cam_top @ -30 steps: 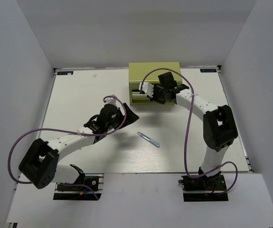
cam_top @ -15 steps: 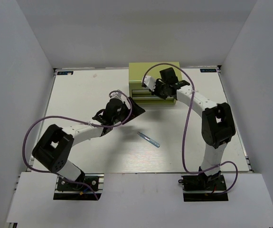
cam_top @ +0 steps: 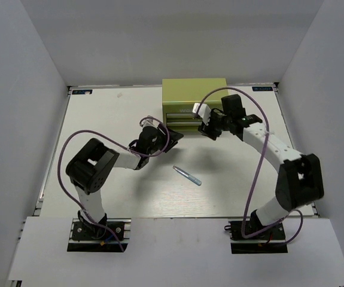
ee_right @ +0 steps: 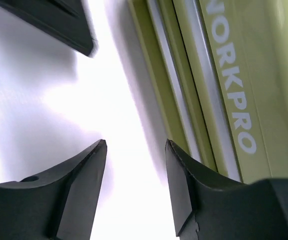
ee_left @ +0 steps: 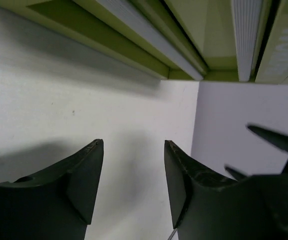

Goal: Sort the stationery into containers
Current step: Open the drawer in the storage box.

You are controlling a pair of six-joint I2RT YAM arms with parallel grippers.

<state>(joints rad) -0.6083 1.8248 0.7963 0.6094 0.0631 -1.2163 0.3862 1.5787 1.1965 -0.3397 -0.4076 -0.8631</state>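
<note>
So the small yellow-green metal chest (cam_top: 194,98) sits at the 12 o'clock edge of the white table (cam_top: 100,119), with its two wide shallow drawers (cam_top: 182,121) facing 6 o'clock. From the wrist views you get the silver handle strips (ee_left: 133,25) and the white WORKPRO lettering (ee_right: 231,75) up close. I honestly can't tell if the drawers are pushed all the way in.

The left gripper (cam_top: 173,136) is just off the chest's 7 o'clock corner. Its jaws are partway apart with only bare table between them, so it's holding nothing. The right gripper (cam_top: 207,128) hangs right in front of the drawer fronts, toward the chest's 5 o'clock side. Same deal there: a moderate gap and nothing in it.

The thin pale blue-silver pen (cam_top: 187,176) lies flat near the middle of the table, at 6 o'clock from the chest. It runs from 10 to 4 o'clock and isn't touching either gripper. It's at 5 o'clock from the left gripper and 7 o'clock from the right one.
</note>
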